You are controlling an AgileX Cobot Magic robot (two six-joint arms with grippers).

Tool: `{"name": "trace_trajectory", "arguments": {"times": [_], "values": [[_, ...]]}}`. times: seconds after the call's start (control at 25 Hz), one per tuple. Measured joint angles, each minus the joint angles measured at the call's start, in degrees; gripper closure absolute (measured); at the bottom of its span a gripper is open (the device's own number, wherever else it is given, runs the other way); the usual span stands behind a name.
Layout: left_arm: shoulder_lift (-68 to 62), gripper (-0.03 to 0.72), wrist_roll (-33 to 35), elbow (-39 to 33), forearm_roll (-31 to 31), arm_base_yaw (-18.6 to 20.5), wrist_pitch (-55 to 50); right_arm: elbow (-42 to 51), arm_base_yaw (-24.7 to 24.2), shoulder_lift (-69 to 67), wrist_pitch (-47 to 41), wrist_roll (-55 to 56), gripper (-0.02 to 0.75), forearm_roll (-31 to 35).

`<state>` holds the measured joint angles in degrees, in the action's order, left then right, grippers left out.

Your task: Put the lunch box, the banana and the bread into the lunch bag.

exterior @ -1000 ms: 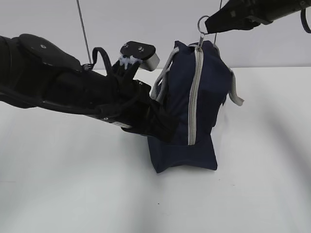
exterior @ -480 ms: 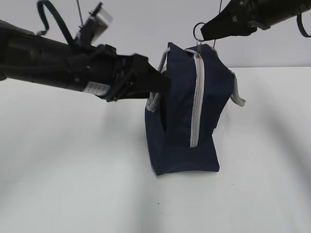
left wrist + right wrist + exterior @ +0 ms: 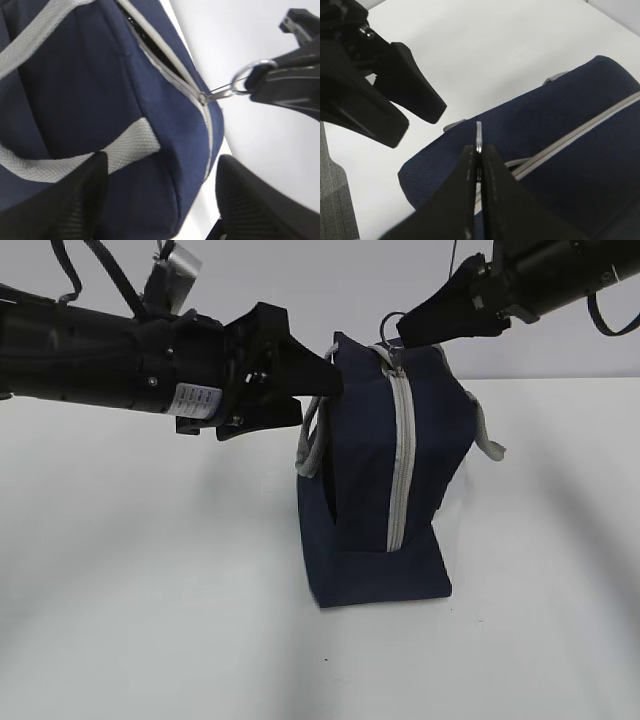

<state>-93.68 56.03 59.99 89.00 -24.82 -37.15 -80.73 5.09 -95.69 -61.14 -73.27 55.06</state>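
Treat the lunch bag point(image 3: 385, 480) as soft and light: its navy fabric sags and creases where it is pulled, so it will fold or tip rather than resist you, and it looks to need holding on two sides at once. Your best holds are the ones already offered, the ring pull point(image 3: 248, 78) on the zipper point(image 3: 401, 465) and the grey strap handles point(image 3: 312, 445); the smooth panels give little to grip. It stands upright on its flat base near the middle of the white bench point(image 3: 150, 620), the pale grey zipper running up its near face and over the top, closed down the front and parted along the top in the left wrist view. A strap loop hangs on its left side and another shows on the right. Your right hand point(image 3: 408, 332) is pressed together on the ring pull at the bag's top, drawing it taut. Your left hand point(image 3: 325, 390) is spread, fingers point(image 3: 70, 205) either side of the bag's upper left corner, not clamped on anything. No lunch box, banana or bread is visible, so they may well be inside already.
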Motion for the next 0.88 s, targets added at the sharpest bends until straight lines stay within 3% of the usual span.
{"name": "trace_trajectory", "arguments": {"times": [0.4, 0.68, 0.76, 0.88], "values": [[-6.0, 0.266, -0.9, 1.8, 6.3, 0.0, -2.1, 0.0, 0.0, -0.2, 0.0, -0.1, 0.754, 0.0], [-6.5, 0.303, -0.9, 3.0, 6.5, -2.4, -1.5, 0.0, 0.0, -0.2, 0.0, -0.2, 0.754, 0.0], [-6.5, 0.341, -0.9, 3.1, 6.0, -3.0, -1.3, 0.0, 0.0, -0.6, 0.0, -0.3, 0.754, 0.0], [-6.5, 0.483, -0.9, 3.1, 4.9, -3.3, -0.6, -0.1, 0.0, -1.7, 0.1, -0.3, 0.754, 0.0]]}}
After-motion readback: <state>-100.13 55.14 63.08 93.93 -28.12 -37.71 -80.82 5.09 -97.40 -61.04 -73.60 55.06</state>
